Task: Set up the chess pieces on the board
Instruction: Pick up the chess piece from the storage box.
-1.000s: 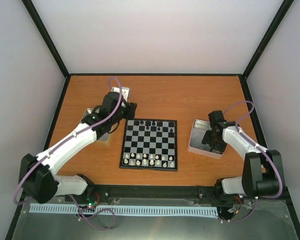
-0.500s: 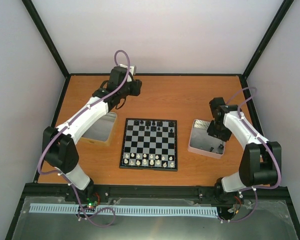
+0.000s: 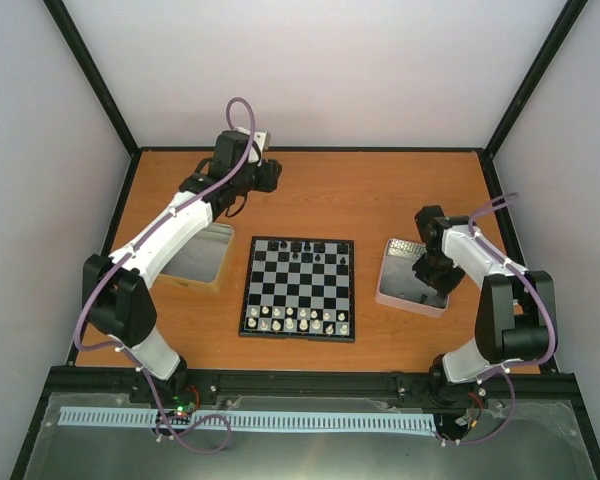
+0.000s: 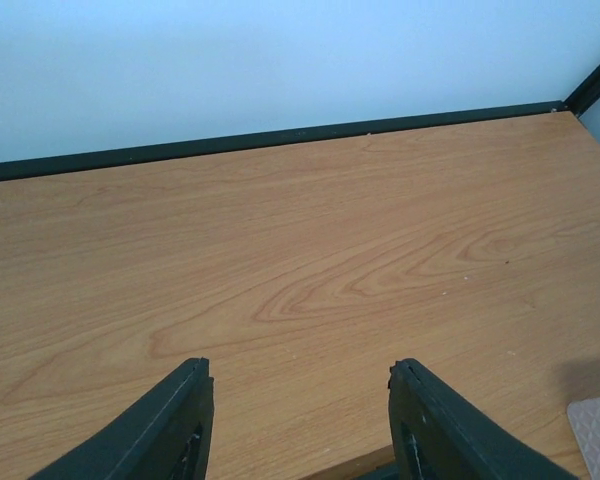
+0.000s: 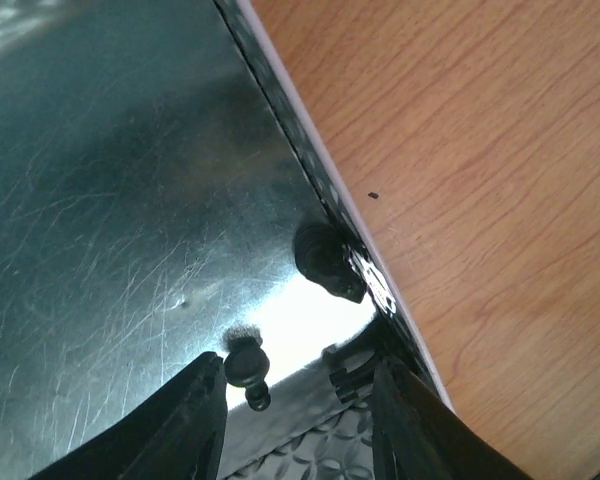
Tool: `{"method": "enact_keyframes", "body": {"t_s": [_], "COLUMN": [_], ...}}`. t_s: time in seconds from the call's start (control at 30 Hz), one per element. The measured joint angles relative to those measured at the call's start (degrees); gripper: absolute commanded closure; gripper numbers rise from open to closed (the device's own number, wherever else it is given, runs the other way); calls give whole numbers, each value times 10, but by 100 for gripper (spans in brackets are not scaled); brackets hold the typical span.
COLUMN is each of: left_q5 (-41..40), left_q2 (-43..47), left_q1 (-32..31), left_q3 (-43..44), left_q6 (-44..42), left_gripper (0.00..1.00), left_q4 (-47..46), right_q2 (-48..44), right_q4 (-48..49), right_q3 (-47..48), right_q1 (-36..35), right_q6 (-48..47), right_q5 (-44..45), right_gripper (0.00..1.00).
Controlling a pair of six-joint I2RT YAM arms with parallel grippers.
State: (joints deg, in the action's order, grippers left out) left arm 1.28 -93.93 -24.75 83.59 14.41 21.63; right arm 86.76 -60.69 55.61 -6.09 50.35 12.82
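The board [image 3: 298,288] lies in the middle of the table, with black chess pieces [image 3: 305,247] along its far rows and whitish ones [image 3: 298,320] along its near rows. My right gripper [image 5: 300,365] is down inside the right metal tray [image 3: 400,285], jaws apart. A small black pawn [image 5: 245,368] lies between them against the left finger, clear of the right one. Another black piece [image 5: 325,260] rests by the tray wall. My left gripper [image 4: 300,375] hangs open and empty over bare wood at the back left [image 3: 268,176].
A second metal tray [image 3: 202,262] sits left of the board, under the left arm. The black frame rail [image 4: 280,140] and white back wall lie just beyond the left gripper. The orange-brown table [image 3: 380,190] runs behind the board.
My left arm had already swung out to the back left of the table and has hardly moved since. The right gripper's jaws have narrowed inside the right tray around the black pawn.
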Motion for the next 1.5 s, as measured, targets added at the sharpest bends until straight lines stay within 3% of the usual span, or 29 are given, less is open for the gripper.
{"method": "enact_keyframes", "body": {"t_s": [0.5, 0.83, 1.5], "left_q5": [20, 20, 20], "left_q2": [16, 16, 46], "left_q1": [0, 0, 0], "left_q3": [0, 0, -36], "left_q6": [-6, -10, -10], "left_gripper": [52, 51, 51], "left_q4": [-1, -1, -2], "right_q2": [12, 16, -33], "right_q4": [37, 47, 119], "right_q3": [-40, -47, -66], "right_q1": [16, 57, 116], "right_q6": [77, 73, 75], "right_q5": [-7, 8, 19], "right_gripper": [52, 51, 59]}}
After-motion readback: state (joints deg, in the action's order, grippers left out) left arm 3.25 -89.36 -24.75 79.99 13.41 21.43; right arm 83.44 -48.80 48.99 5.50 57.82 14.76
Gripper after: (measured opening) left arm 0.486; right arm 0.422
